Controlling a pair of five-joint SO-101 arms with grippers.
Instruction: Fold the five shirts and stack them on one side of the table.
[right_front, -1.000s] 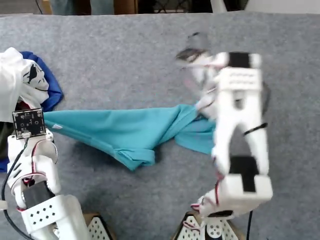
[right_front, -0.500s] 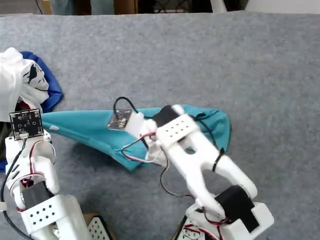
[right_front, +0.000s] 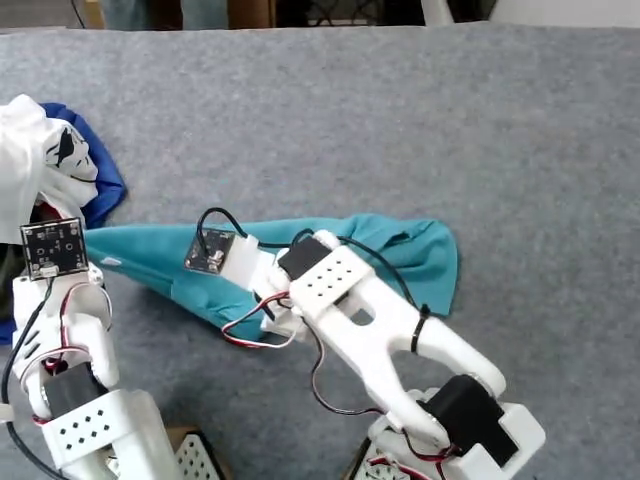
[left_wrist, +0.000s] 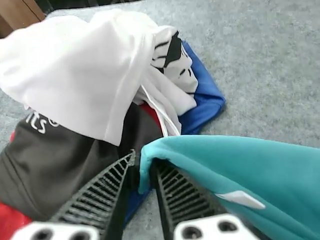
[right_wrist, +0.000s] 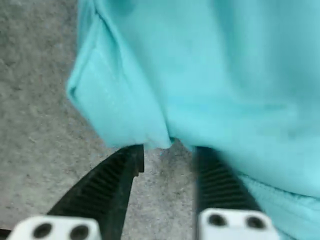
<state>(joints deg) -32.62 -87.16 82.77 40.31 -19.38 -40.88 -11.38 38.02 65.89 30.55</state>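
A teal shirt lies in a long band across the grey table. Its left corner runs down between the fingers of my left gripper, which is shut on it beside the pile of other shirts. My right arm reaches leftwards over the middle of the shirt. In the right wrist view, my right gripper stands open just above the table, with the shirt's folded lower edge at its fingertips.
A pile of shirts sits at the table's left edge: white on top, then blue, a dark one and a bit of red. The pile lies just behind my left arm. Bare table stretches to the back and right.
My right arm has swung from the right side leftwards and down across the teal shirt. The shirt's right part now lies flat in a rounded end. The left arm has kept still.
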